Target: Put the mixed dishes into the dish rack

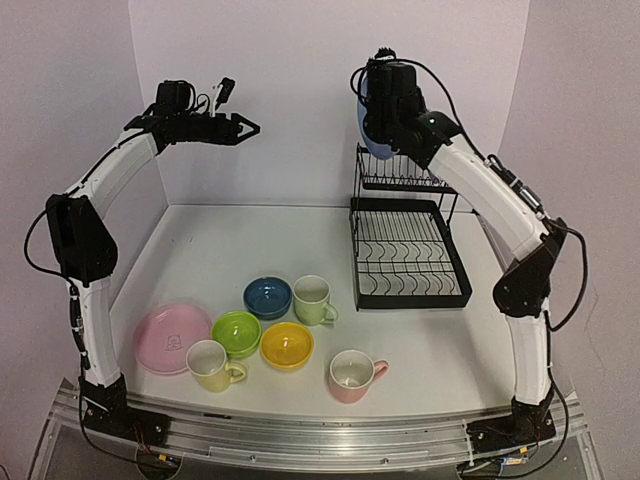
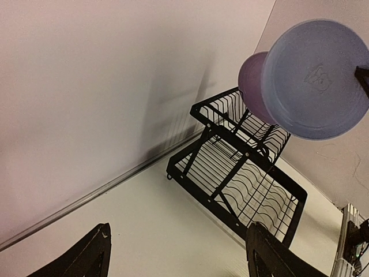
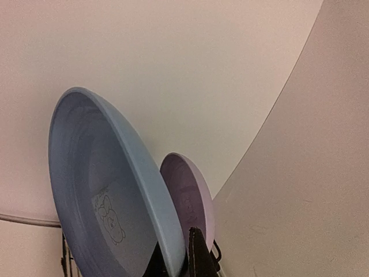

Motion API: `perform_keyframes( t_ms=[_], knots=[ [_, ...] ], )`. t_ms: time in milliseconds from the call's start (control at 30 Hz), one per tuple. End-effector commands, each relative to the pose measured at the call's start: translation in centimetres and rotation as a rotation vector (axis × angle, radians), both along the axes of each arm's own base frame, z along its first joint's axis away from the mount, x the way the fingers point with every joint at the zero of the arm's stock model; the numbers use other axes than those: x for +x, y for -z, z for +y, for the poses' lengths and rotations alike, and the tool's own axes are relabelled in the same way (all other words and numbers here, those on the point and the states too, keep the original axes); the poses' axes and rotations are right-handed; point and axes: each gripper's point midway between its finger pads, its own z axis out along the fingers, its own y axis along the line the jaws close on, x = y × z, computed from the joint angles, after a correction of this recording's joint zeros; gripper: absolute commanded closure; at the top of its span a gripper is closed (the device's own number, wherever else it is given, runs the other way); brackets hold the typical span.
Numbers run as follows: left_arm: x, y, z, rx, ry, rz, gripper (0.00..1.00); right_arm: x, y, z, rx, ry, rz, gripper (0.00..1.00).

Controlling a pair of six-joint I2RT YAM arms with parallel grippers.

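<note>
Above dish rack (image 1: 410, 250), right gripper (image 3: 181, 262) clamps blue plate (image 3: 104, 196), cartoon print (image 3: 109, 222).

The left arm (image 1: 110, 170) and right arm (image 1: 490, 195) are white tubes with chunky black joints, thin black cables looping off both. Left claw (image 2: 181, 257) is plain black, fwiw.

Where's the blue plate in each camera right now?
Top external: blue plate top centre-right, mostly hidden behind the right arm, above the dish rack.
Left wrist: plate upper right, above the rack.
Right wrist: plate left of centre, low.
Shared landmark: lilac plate beside it in both wrist views.
</note>
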Motion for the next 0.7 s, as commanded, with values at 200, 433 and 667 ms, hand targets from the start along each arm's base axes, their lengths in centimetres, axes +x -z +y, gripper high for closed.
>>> perform_keyframes(
  t_ms=[200, 433, 667],
  knots=[
    [-1.0, -1.9, 1.2, 0.000, -0.005, -0.034, 0.20, 1.5, -1.8, -5.7, -0.113, 0.240, -0.025, 1.00],
    [-1.1, -1.9, 1.2, -0.003, -0.003, -0.029, 0.20, 2.6, 0.1, -6.8, -0.108, 0.308, -0.010, 1.00],
    [-1.0, -1.5, 1.5, -0.004, -0.010, -0.013, 0.20, 3.2, 1.6, -6.5, -0.103, 0.323, -0.002, 1.00]
  ],
)
